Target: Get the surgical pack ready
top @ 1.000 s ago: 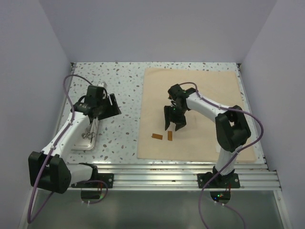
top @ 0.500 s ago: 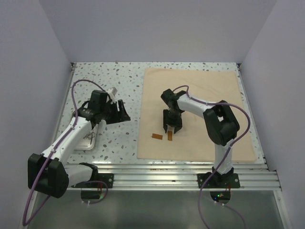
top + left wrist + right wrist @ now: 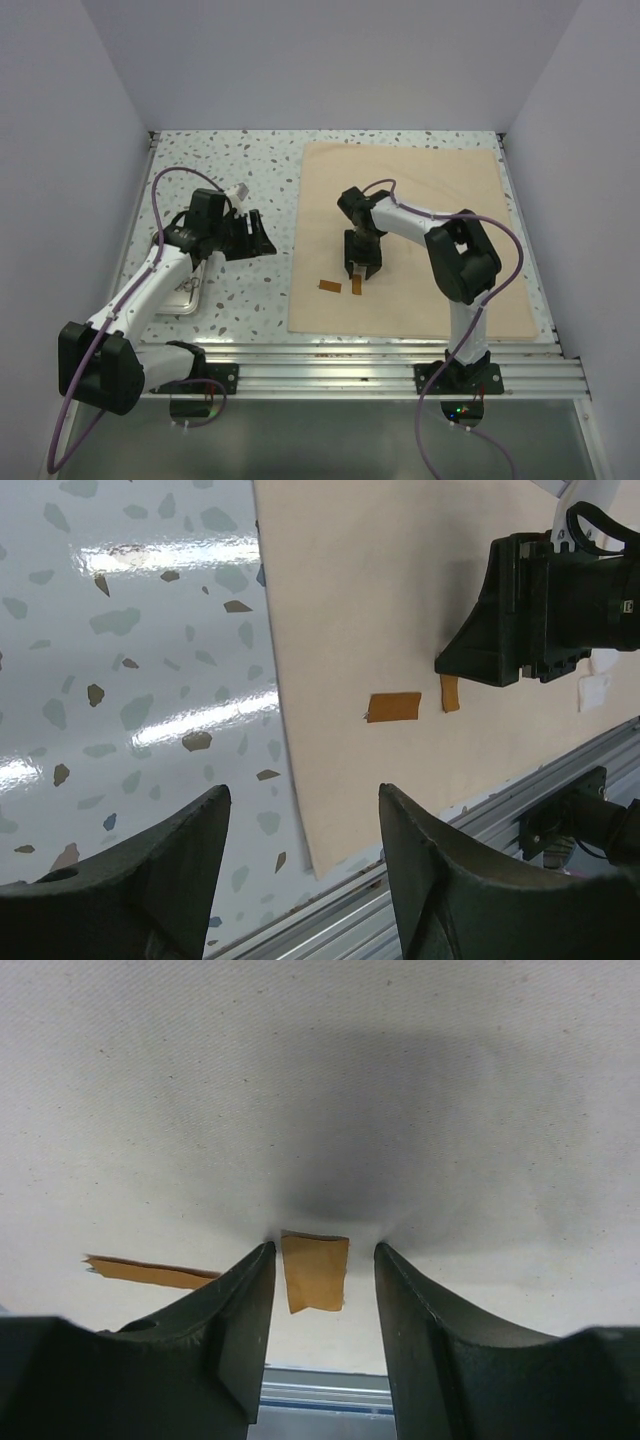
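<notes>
Top view: at 7 o'clock on the tan cloth (image 3: 420, 200), one brown strip (image 3: 329, 286) runs 9-to-3, and the second strip (image 3: 356, 284) runs 12-to-6.
Left wrist: left fingers (image 3: 130, 880) spread, empty, over the bench (image 3: 120, 630).
Right wrist: right fingers (image 3: 230, 1340) spread, straddling the second strip.

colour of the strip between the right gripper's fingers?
Orange-brown strip, plain, no pattern; clearest in the right wrist view.

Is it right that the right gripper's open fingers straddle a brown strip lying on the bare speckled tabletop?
No. The brown strip lies on the tan cloth, not on bare tabletop, as the right wrist view shows. The right gripper does straddle it with open fingers.
</notes>
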Controlling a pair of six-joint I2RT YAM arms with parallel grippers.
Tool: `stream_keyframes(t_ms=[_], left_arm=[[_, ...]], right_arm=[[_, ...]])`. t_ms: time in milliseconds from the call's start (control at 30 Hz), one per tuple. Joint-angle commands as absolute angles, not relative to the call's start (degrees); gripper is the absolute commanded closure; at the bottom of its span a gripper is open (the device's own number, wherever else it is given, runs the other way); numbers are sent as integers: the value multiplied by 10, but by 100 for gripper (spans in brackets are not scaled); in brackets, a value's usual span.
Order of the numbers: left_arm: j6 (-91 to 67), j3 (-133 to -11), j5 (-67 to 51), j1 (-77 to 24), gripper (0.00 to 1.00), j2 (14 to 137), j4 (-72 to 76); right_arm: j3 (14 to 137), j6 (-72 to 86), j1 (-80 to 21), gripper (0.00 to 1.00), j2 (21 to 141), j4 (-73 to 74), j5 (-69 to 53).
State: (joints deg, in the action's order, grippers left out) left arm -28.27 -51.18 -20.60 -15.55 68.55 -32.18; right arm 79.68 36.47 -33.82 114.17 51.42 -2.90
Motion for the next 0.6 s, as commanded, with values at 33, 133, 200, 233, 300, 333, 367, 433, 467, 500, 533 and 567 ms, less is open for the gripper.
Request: stream_keyframes(t_ms=[33, 133, 200, 233, 300, 333, 367, 433, 467, 500, 533, 567], left_arm=[[-273, -518, -225, -158, 36, 680, -301], [-275, -517, -226, -159, 36, 681, -301], [-275, -517, -225, -159, 36, 680, -301], [-276, -518, -224, -159, 36, 682, -300], [-277, -519, -225, -159, 36, 684, -300], [-277, -519, -226, -159, 36, 685, -299], [-279, -520, -227, -159, 36, 685, -299], [-280, -520, -226, -160, 36, 686, -298], [-280, -521, -227, -159, 36, 686, -297], [-280, -521, -227, -160, 36, 687, -298], [-279, -526, -228, -160, 36, 688, -301], [-277, -529, -228, -160, 36, 693, -301]], right_arm=[[808, 372, -342, 53, 1152, 510, -11], [808, 378, -344, 55, 1152, 518, -4], [809, 381, -347, 58, 1151, 522, -2], [809, 381, -348, 59, 1150, 524, -2], [810, 382, -351, 60, 1150, 529, -2], [814, 382, -351, 60, 1148, 532, -2], [814, 385, -351, 60, 1144, 531, -2], [815, 385, -352, 59, 1135, 532, 7], [816, 379, -352, 58, 1132, 535, 5], [820, 373, -350, 56, 1130, 544, 10], [832, 367, -347, 55, 1124, 551, 15], [836, 351, -338, 54, 1119, 557, 22]])
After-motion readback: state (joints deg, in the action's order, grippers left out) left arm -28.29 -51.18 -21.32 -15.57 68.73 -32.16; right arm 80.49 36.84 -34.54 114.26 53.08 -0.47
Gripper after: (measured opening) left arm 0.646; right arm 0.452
